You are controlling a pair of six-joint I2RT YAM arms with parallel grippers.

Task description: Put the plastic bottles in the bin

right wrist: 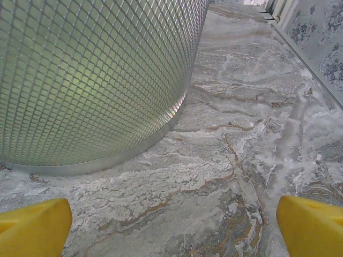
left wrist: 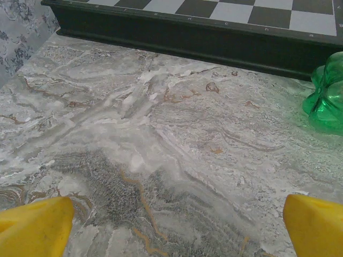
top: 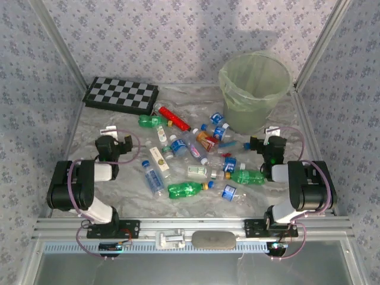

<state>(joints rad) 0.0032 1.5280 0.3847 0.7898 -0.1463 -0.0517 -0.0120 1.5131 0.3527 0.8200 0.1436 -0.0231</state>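
Top external, barely begun: saw the plastic bottles [top: 190, 189] strewn over the table [top: 193, 98] short of the bin [top: 252, 111], with none visibly inside, and found left gripper [left wrist: 171, 230] and right gripper [right wrist: 171, 230] spread wide, empty.

Plastic bottles [top: 178, 145] scattered mid-table, lying flat: mostly clear with blue labels, three green. Bin [top: 255, 110] upright far right, bag-lined. Checkerboard [top: 122, 95] far left, red bottle [top: 174, 117] near it. Left gripper [top: 111, 139] left of pile; right gripper [top: 270, 141] near bin.
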